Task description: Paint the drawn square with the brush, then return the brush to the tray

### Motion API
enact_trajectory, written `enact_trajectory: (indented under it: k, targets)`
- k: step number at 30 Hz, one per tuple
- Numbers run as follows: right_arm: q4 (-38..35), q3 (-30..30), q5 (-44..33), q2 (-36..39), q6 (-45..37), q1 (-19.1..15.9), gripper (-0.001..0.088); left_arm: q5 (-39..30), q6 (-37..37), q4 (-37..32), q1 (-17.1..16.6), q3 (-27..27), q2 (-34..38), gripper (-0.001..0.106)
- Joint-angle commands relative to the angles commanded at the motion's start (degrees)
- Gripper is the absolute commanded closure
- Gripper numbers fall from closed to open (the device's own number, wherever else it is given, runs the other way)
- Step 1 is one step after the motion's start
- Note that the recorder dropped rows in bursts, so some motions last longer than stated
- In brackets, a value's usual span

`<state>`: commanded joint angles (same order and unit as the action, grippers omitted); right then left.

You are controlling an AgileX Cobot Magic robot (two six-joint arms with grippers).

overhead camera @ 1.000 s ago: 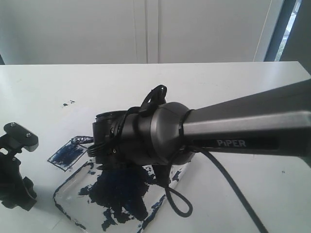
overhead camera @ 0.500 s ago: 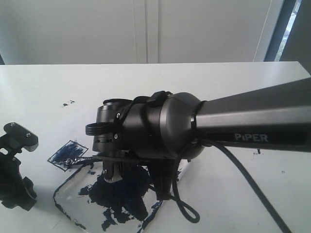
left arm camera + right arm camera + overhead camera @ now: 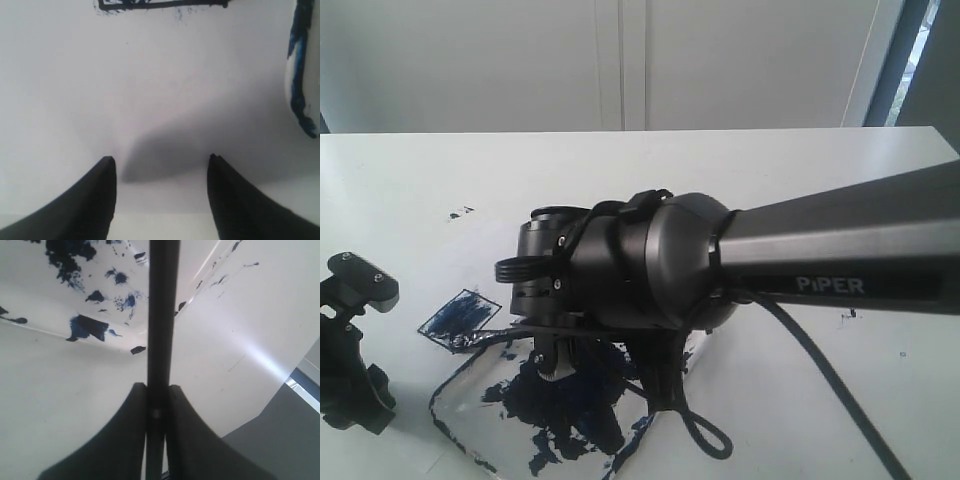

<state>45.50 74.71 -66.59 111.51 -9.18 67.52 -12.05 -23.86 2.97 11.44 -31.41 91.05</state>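
The brush is clamped between the two fingers of the right pincer, which are drawn in close against its thin black shaft with nothing else between them. The left pincer stands open and empty beside the tray, its fingers well apart over bare white bench.

In the exterior view the shaft runs nearly level above the tray's rim, and the paint-clotted tip reaches out past that rim to the near corner of the drawn square; whether the tip touches the paper I cannot tell. The square lies just beside the tray, on the tray's side toward the left pincer, and its inside is already streaked dark blue.

By its look the brush is light and stiff, a narrow smooth stick that will not bend under the fingers but could swivel or slide lengthwise if the hold is slack. I judge the dry shaft, well back from the wet tip, to be the place to hold it, and the wrist view shows the hold on bare shaft. The tip is loaded and will mark whatever it brushes.

The tray is clear, shallow plastic, likely light enough to skid on the bench if nudged; laying the brush down calls for a gentle descent inside the rim.
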Motion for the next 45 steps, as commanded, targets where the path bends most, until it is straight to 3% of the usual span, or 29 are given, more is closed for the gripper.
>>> enact_trajectory:
  k: [15, 19, 24, 31, 45]
  targets:
    - [13.67, 0.22, -2.99, 3.54, 9.5, -0.2, 0.0868, -0.36, 0.03, 0.46, 0.0, 0.0, 0.0, 0.047]
    - [15.61, 3.26, -3.37, 4.45, 11.09, -0.25, 0.0868, -0.36, 0.03, 0.58, 0.0, 0.0, 0.0, 0.047]
    - [16.0, 6.83, -3.37, 5.05, 10.5, -0.25, 0.0868, -0.36, 0.03, 0.83, 0.0, 0.0, 0.0, 0.047]
    - [15.7, 6.87, -3.37, 9.36, 9.18, -0.25, 0.0868, -0.36, 0.03, 1.46, 0.0, 0.0, 0.0, 0.047]
    - [12.95, 6.96, -3.37, 5.23, 9.18, -0.25, 0.0868, -0.16, 0.03, 1.86, 0.0, 0.0, 0.0, 0.047]
